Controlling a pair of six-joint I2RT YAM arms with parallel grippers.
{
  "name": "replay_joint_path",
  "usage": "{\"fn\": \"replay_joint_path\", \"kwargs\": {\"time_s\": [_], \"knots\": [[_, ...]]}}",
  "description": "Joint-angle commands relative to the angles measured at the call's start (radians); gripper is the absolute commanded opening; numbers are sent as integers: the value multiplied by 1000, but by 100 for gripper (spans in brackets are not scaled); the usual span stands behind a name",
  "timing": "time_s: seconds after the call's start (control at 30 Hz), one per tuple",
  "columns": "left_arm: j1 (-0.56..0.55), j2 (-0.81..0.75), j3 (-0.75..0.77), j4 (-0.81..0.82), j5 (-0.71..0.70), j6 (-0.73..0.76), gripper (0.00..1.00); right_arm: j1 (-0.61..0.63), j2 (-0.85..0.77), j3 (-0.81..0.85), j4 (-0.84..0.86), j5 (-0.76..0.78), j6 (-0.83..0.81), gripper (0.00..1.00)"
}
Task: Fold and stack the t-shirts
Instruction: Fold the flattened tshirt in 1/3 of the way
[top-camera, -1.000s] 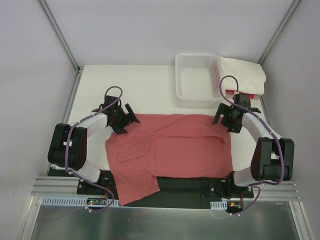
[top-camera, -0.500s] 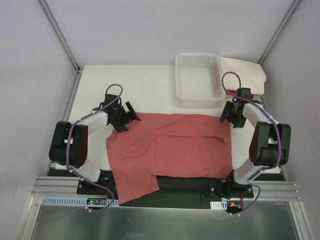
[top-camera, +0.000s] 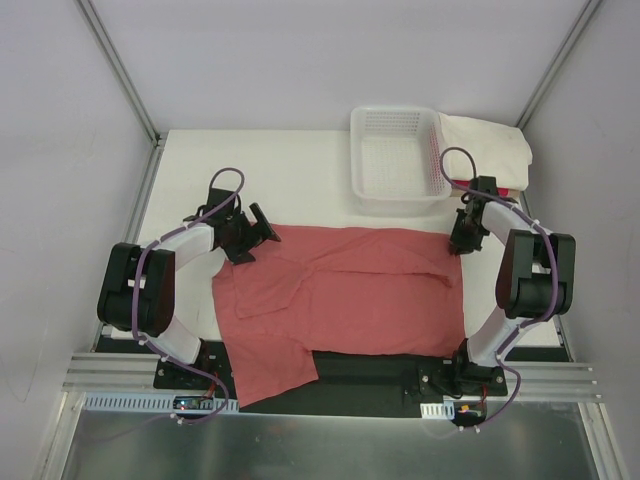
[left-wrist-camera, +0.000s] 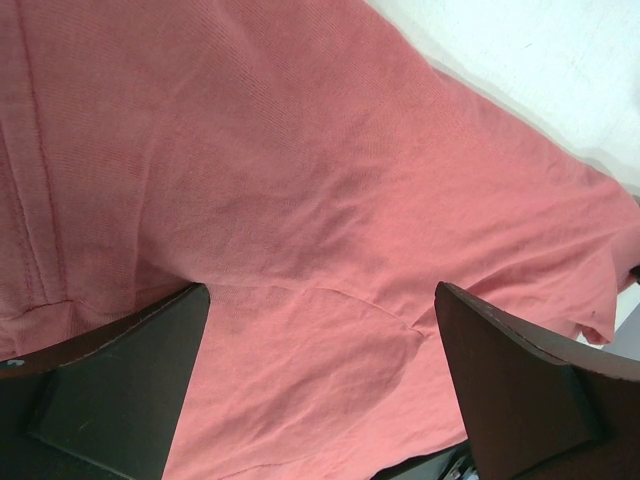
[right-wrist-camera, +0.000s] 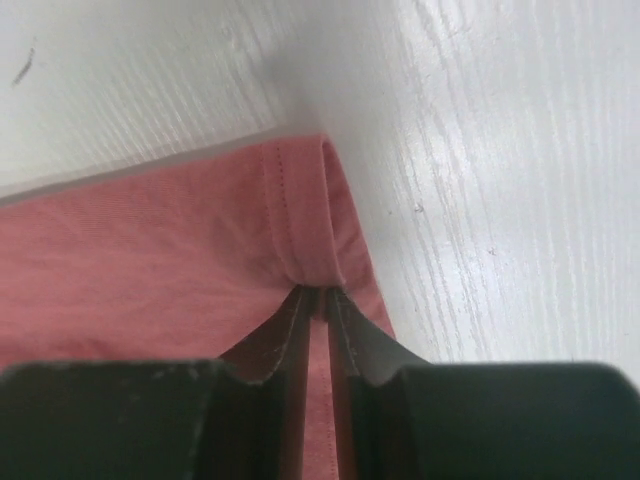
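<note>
A dusty salmon-red t-shirt (top-camera: 340, 290) lies spread flat across the table, one part hanging over the near edge. My left gripper (top-camera: 262, 232) hovers over its far left corner, jaws wide open, cloth (left-wrist-camera: 250, 150) showing between the fingers (left-wrist-camera: 130, 380). My right gripper (top-camera: 462, 243) sits at the far right corner, shut on the folded hem (right-wrist-camera: 305, 230) of that shirt. A cream-white t-shirt (top-camera: 485, 145) lies folded at the back right, with a strip of bright pink-red t-shirt (top-camera: 503, 190) showing under it.
A white lattice basket (top-camera: 395, 203) stands at the back, just beyond the shirt's far edge and left of the folded pile. Bare white tabletop (right-wrist-camera: 480, 150) lies to the right of the pinched corner. Grey walls enclose the table.
My right gripper moved in to the shirt's far right corner and closed from wide open onto the hem. The left gripper stayed open in nearly the same place.
</note>
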Motion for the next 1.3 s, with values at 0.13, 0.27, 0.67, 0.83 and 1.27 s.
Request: {"fn": "replay_joint_path", "kwargs": {"time_s": [0.13,0.27,0.67,0.83,1.27], "knots": [[30,-6,-36,-42,-100,63,99,-3,-1,117,-54,98,-9,9],[39,-6,-35,-48,-107,72,99,-3,11,161,-71,141,-37,4],[45,-3,-35,-49,-96,72,99,30,19,148,-201,66,1,22],[45,-17,-36,-49,-92,80,99,29,-61,80,-217,94,87,49],[45,-49,-55,-48,-64,98,99,-54,-402,-279,-44,-168,317,48]]}}
